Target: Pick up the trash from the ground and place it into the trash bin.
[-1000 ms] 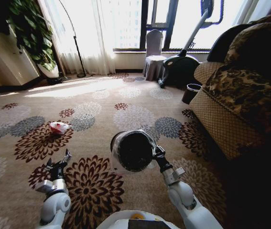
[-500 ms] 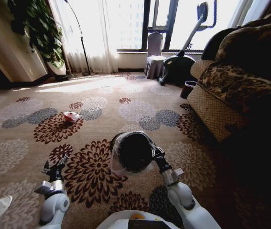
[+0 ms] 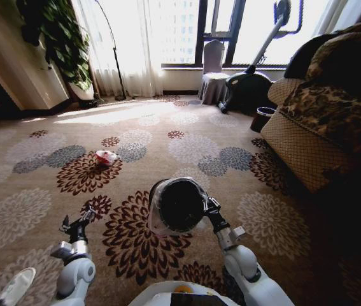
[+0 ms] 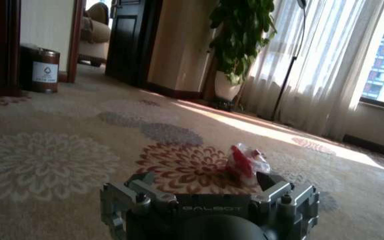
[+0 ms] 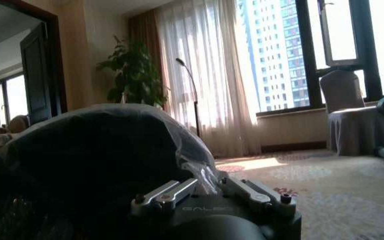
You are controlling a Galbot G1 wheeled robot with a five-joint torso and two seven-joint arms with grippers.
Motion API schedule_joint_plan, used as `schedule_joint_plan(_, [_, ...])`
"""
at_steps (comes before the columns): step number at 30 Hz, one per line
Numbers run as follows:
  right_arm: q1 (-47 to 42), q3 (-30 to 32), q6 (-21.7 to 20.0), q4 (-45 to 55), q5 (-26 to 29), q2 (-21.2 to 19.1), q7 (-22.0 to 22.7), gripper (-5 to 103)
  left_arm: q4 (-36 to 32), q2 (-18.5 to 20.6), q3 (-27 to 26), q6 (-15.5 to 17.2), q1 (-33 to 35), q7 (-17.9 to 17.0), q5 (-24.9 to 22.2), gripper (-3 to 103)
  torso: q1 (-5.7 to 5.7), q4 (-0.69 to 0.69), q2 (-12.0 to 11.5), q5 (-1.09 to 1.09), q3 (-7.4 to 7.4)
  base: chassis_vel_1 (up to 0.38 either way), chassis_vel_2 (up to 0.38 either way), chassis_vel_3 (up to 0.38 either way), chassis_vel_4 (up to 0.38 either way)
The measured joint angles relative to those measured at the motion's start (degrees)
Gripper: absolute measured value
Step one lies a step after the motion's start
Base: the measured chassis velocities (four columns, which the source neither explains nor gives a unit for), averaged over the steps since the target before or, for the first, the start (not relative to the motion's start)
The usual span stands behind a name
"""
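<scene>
Trash (image 3: 106, 157): one red-and-white crumpled wrapper on the carpet (image 3: 34, 191), sitting on a maroon flower motif, ahead of the robot and to its left. Left wrist view has it straight ahead of the left gripper (image 4: 209, 192), well apart, nothing between them but bare carpet. It's a lumpy wad with no clear long axis, maybe slightly taller than wide in the wrist view.

Left gripper (image 3: 78, 220) is low over the carpet, empty, fingers spread apart, aimed forward roughly at the wrapper. It's the nearer arm and the free one.

Right gripper (image 3: 209, 207) is clenched on the rim of the bin (image 3: 175, 204), holding it off the floor, tipped with its mouth facing up toward the head camera; whitish bag liner around the rim. Right wrist view: bin (image 5: 78, 165) sits right against the gripper (image 5: 209, 192), liner bunched at the fingers.

Judgement: the wrapper lies forward-left, beyond the left arm's reach as it looks now, so the base likely has to close in before the left gripper can drop on it. The bin sits just right of the left arm's line.
</scene>
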Motion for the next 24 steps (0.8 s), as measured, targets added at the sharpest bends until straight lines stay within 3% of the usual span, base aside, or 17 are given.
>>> schedule_joint_plan(3, [0.07,-0.15,-0.01,-0.2,-0.19,-0.09,0.01,0,3.89,-0.19,0.01,0.12,-1.15,-0.58,0.56,100,-0.01,-0.04,0.0,0.04,-0.01,0.398,0.352,-0.39,-0.356])
schedule_joint_plan(5, [0.04,-0.32,-0.06,-0.39,-0.24,-0.27,-0.05,0,6.74,-0.2,-0.23,0.8,-1.61,-0.97,0.94,100,-0.01,-0.02,0.0,-0.04,0.0,0.411,0.323,-0.398,-0.354])
schedule_joint_plan(6, [0.06,-0.36,-0.08,-0.41,-0.25,-0.35,-0.02,0,8.55,-0.12,-0.86,1.86,-1.76,-1.23,1.47,100,-0.01,-0.03,0.0,0.1,-0.01,0.393,0.348,-0.406,-0.32])
schedule_joint_plan(8, [0.21,-0.38,-0.07,-0.41,-0.2,-0.53,0.0,0,9.3,-0.19,-1.09,2.89,-1.61,-1.87,1.79,100,-0.01,-0.03,0.0,0.03,-0.01,0.393,0.335,-0.393,-0.32])
schedule_joint_plan(10, [0.84,-0.7,-0.11,-0.46,0.23,-1.09,-0.05,0,5.92,-0.87,-0.69,6.93,0.38,-6.11,-0.67,100,-0.01,-0.02,0.0,-0.03,-0.01,0.385,0.326,-0.381,-0.317])
schedule_joint_plan(11, [0.84,-0.7,-0.11,-0.46,0.23,-1.09,-0.05,0,5.92,-0.87,-0.69,6.93,0.38,-6.11,-0.67,100,-0.01,-0.02,0.0,-0.03,-0.01,0.369,0.328,-0.381,-0.312])
schedule_joint_plan(13, [1.5,-0.78,-0.15,-0.56,0.56,-1.41,-0.02,0,1.2,-1.58,0.48,10.48,2.75,-10.14,-4.22,100,-0.01,-0.03,0.0,0.08,-0.01,0.342,0.331,-0.337,-0.294])
schedule_joint_plan(15, [2.65,-1.12,-0.39,-0.68,1.28,-2.04,-0.07,0,-7.27,-4.35,2.6,16.35,7.98,-17.22,-10.05,100,-0.01,-0.02,0.0,-0.04,-0.01,0.243,0.257,-0.244,-0.233])
schedule_joint_plan(16, [2.65,-1.12,-0.39,-0.68,1.28,-2.04,-0.07,0,-7.27,-4.35,2.6,16.35,7.98,-17.22,-10.05,100,-0.01,-0.02,0.0,-0.04,-0.01,0.243,0.257,-0.183,-0.19])
schedule_joint_plan(19, [4.51,-1.67,-0.63,-1.35,2.38,-2.47,-0.05,0,-11.23,-6.78,4.13,18.17,12.49,-23.93,-10.5,100,-0.01,0.0,0.0,0.05,-0.01,0.109,0.112,-0.092,-0.102])
schedule_joint_plan(20, [4.51,-1.67,-0.63,-1.35,2.38,-2.47,-0.05,0,-11.23,-6.78,4.13,18.17,12.49,-23.93,-10.5,100,-0.01,0.0,0.0,0.05,-0.01,0.051,0.092,-0.007,-0.033])
schedule_joint_plan(21, [5.36,-2.1,-0.62,-1.97,2.76,-2.68,-0.03,0,-11.45,-6.48,4.51,18.2,13.65,-26.11,-10.84,100,-0.01,-0.03,0.0,-0.01,-0.01,0.0,0.0,0.0,0.0])
schedule_joint_plan(24, [6.7,-2.89,-0.55,-2.95,3.24,-2.89,-0.01,0,-12.21,-5.47,4.55,18.1,14.96,-29.21,-12.41,100,-0.01,-0.05,0.01,0.09,-0.01,-0.056,-0.074,0.036,0.021])
